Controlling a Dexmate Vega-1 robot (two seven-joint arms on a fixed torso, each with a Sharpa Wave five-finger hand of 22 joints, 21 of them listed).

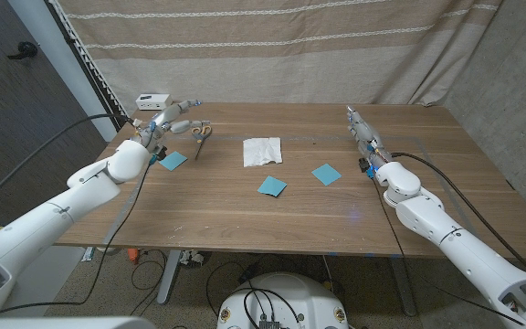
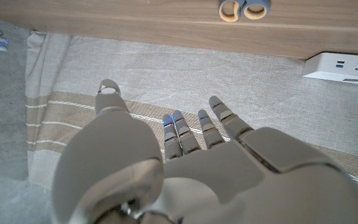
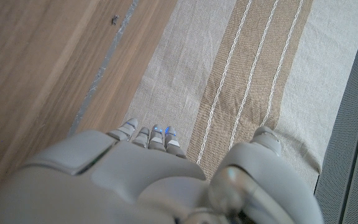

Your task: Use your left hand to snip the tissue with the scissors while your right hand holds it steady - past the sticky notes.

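Hovering at ten o'clock, left hand (image 1: 170,116) with fingers spread, gripping nothing | scissors (image 1: 201,134) just beside it — flat on the table (image 1: 336,219) | tissue (image 1: 262,152) at twelve o'clock past three blue sticky notes (image 1: 271,186) | right hand (image 1: 362,133) at two o'clock — fingers straight, together, empty

head overlooks table (image 1: 336,219); wrists face curtain (image 2: 166,74) (shared backdrop).
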